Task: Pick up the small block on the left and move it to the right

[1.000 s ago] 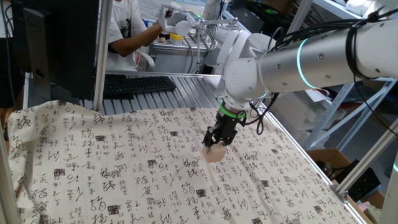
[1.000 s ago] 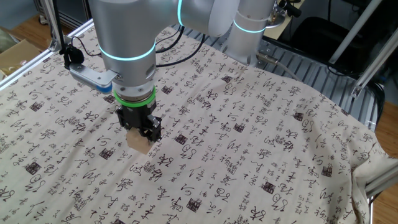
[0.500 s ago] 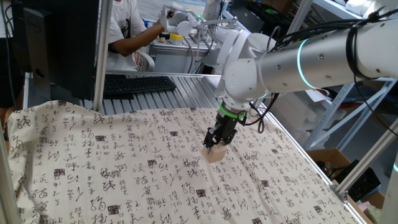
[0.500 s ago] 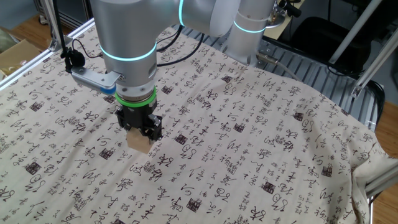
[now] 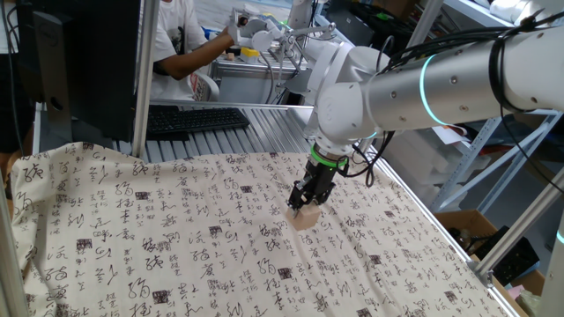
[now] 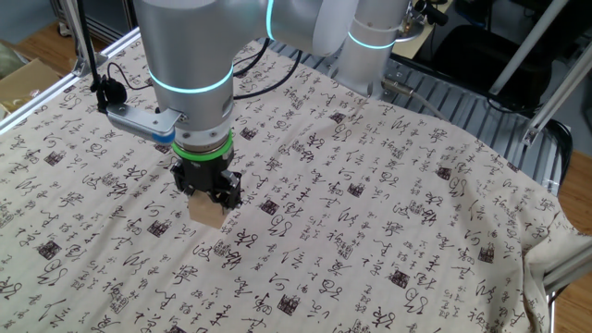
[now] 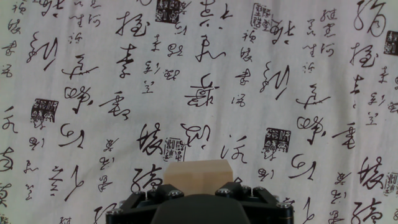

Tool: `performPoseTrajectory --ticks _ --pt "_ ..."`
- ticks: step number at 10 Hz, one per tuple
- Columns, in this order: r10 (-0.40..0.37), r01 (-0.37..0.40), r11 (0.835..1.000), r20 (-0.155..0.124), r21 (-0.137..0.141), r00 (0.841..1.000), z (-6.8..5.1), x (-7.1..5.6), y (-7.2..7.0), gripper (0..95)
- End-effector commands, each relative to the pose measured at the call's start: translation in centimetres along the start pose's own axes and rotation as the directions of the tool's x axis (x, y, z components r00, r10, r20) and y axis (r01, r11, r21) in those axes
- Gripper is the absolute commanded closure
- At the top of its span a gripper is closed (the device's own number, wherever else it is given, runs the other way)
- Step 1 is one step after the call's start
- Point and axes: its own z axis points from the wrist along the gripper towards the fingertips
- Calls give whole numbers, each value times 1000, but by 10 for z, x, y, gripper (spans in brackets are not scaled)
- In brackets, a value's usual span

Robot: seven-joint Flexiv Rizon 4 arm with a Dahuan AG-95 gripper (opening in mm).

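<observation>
The small block (image 5: 305, 220) is a plain tan wooden cube held between my black fingertips, a few centimetres above the patterned cloth (image 5: 132, 238). My gripper (image 5: 305, 210) points straight down and is shut on it, right of the cloth's middle in one fixed view. In the other fixed view the block (image 6: 208, 214) sticks out below the gripper (image 6: 209, 203). In the hand view the block (image 7: 198, 173) shows at the bottom centre, its lower part hidden by the gripper (image 7: 198, 186).
A keyboard (image 5: 189, 119), a dark monitor (image 5: 70, 62) and an upright metal post (image 5: 144, 79) stand behind the cloth. A person (image 5: 181, 40) sits at the back. The table's right edge (image 5: 441, 238) runs well to the right of the gripper, with a cardboard box (image 5: 463, 224) beyond.
The wrist has turned slightly; the gripper and block stay in nearly the same spot.
</observation>
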Motion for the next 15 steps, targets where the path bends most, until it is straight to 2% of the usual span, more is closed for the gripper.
performPoseTrajectory --ticks 1,15 --pt "2 -2 1000 -2 -1 1000 0 0 0 950" --pt "23 -23 1000 -10 -13 1000 2 1 3 950"
